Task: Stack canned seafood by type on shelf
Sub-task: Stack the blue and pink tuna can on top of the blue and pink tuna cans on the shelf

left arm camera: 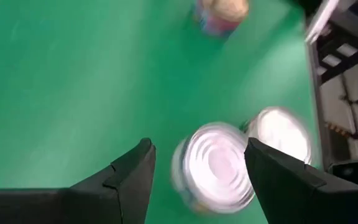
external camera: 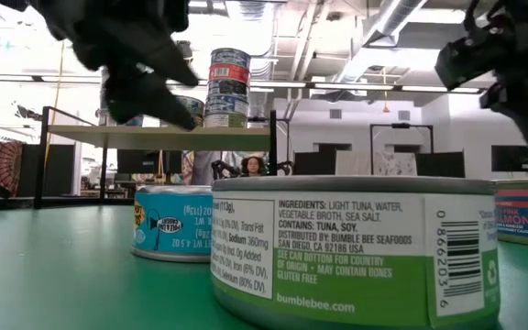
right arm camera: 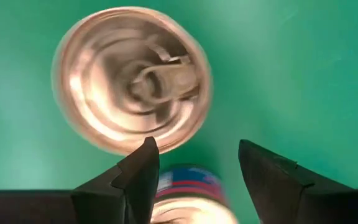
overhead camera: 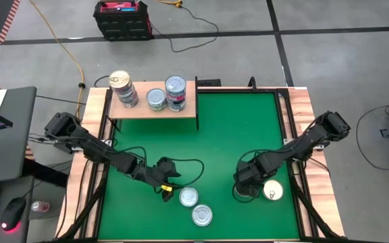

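High view: silver-lidded tins [overhead camera: 188,197] on mat, stacks on shelf [overhead camera: 155,108].

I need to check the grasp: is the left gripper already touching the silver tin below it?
Apart. In the left wrist view, the left gripper has open fingers around the silver tin, with green mat showing between one finger and the tin.

A green-labelled tin [external camera: 356,252] (tuna) fills the foreground, blue tin [external camera: 172,223] behind.
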You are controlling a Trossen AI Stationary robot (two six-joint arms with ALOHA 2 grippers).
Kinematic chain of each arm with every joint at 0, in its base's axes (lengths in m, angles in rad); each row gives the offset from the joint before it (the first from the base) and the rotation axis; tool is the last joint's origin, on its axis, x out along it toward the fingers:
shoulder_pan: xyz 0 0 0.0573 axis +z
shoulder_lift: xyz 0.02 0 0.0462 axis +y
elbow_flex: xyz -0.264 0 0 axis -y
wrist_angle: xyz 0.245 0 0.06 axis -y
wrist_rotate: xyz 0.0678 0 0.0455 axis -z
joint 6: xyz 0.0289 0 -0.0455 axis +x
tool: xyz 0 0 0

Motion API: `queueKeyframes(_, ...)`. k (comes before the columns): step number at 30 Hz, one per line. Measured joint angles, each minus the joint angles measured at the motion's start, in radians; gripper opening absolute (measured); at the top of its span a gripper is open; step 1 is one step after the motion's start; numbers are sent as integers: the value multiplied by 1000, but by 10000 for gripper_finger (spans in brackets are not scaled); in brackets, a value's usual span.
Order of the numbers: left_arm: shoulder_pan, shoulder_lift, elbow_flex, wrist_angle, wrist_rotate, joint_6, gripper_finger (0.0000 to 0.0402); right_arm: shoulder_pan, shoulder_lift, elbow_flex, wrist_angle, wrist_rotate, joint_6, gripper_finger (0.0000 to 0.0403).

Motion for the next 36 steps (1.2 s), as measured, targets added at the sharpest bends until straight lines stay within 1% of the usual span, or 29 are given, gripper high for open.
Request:
queueKeyframes(4, -2, -8, 0, 89, -9, 49, 236, 0, -25, -35, 33, -33, 43, 244)
queueKeyframes(8, 0, -29, 2, 90, 5, 61, 236, -15, -106, -136, 103, -51, 111, 233)
queueKeyframes(13, -1, -62, 2, 67, 7, 69, 236, -39, -262, -274, 276, -53, 181, 202)
queueKeyframes(16, 3, -76, 2, 52, 1, 84, 236, -57, -321, -343, 402, -63, 218, 183)
queueKeyframes(19, 14, -90, 2, 42, -4, 84, 236, -63, -335, -388, 438, -66, 236, 166)
queueKeyframes(26, 18, -96, 2, 30, -21, 84, 236, -63, -325, -437, 506, -68, 220, 125)
queueKeyframes(32, 25, -96, 2, 31, -25, 83, 236, -112, -346, -487, 523, -86, 221, 66)
queueKeyframes(36, 33, -96, 2, 32, -25, 83, 236, -176, -373, -503, 466, -73, 187, 28)
